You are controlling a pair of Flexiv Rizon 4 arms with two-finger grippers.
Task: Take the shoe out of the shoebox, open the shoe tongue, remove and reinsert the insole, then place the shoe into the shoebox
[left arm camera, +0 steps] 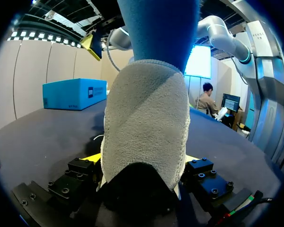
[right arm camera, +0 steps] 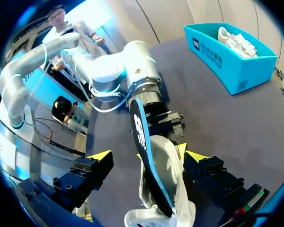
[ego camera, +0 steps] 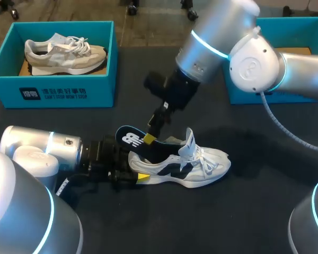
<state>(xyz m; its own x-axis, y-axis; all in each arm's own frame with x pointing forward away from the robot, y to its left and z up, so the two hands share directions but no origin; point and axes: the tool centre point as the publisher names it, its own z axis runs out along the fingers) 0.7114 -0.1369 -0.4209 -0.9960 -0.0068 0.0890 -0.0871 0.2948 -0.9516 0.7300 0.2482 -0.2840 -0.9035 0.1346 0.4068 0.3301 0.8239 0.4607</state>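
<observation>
shoe (ego camera: pixel 193 164) upright on its sole mid-worktop (ego camera: pixel 164 222), heel gripped, insole (ego camera: pixel 128 138) standing out of the collar.
head view: bare worktop surrounds the shoe, which is well apart from both boxes at the far edge; the left shoebox (ego camera: pixel 53 92) holds a second shoe (ego camera: pixel 63 53); the right box (ego camera: pixel 244 90) is largely hidden by the right arm. left wrist view: left fingers (left arm camera: pixel 91 158) are closed on the shoe's heel from both sides. right wrist view: right fingers (right arm camera: pixel 102 155) are spread wide, the insole between them, not clamped.
</observation>
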